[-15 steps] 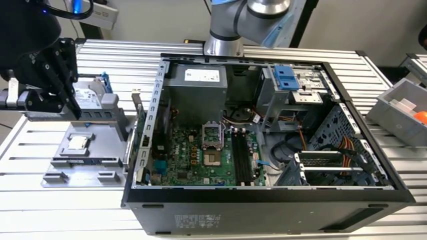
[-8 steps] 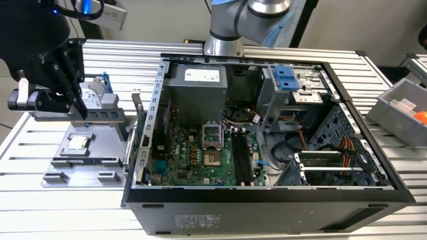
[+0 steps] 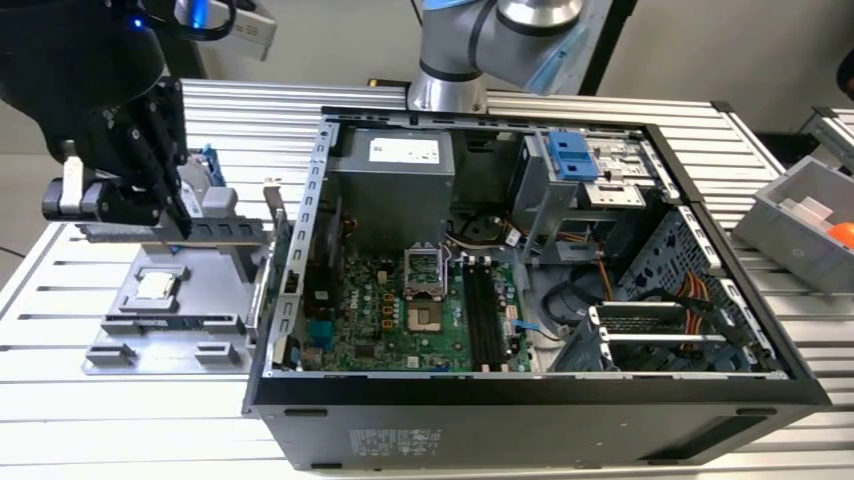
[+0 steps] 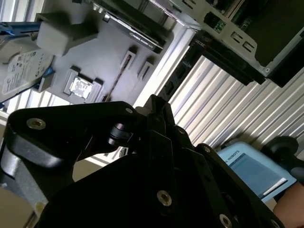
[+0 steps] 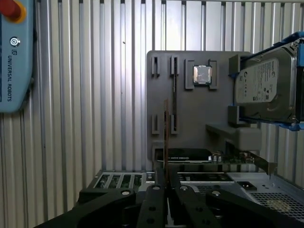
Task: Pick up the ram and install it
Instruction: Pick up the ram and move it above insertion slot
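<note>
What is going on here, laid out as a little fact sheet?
Hold: gripper shut on the ram, seen edge-on in the first wrist view
Position: over the grey holder, at the exterior view's left of the open computer case
On holder: processor chip, hard drive
Install state: memory slots hold no ram yet

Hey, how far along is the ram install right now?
Picked up: the ram sits edge-on in the tool, apparently clear of the gray holder. In hand: the tool hangs over that holder, beside the open case. Left: the black memory slots look empty, so nothing is installed yet.
</note>
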`<state>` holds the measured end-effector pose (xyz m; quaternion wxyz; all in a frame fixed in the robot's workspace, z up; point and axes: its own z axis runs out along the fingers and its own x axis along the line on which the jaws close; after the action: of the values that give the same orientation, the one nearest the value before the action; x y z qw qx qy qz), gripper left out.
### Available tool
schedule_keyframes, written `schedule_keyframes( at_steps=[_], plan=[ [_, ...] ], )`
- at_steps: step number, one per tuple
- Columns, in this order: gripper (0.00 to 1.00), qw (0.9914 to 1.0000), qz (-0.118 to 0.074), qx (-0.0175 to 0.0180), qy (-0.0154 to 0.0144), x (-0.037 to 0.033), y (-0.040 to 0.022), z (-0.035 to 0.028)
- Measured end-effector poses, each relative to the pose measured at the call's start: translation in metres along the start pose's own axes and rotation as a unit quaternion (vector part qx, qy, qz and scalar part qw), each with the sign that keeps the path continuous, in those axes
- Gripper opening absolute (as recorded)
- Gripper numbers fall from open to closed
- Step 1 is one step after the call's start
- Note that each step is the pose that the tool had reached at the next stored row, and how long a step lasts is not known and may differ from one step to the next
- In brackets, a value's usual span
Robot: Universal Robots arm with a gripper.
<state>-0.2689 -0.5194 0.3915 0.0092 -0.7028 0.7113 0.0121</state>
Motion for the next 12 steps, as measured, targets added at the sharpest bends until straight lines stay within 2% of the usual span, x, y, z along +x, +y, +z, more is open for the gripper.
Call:
schedule_keyframes(
  at_steps=[12],
  plan=[
    [0.0,0.99999,0.0,-0.0036,0.0,-0.0003,-0.0228,0.0]
  ],
)
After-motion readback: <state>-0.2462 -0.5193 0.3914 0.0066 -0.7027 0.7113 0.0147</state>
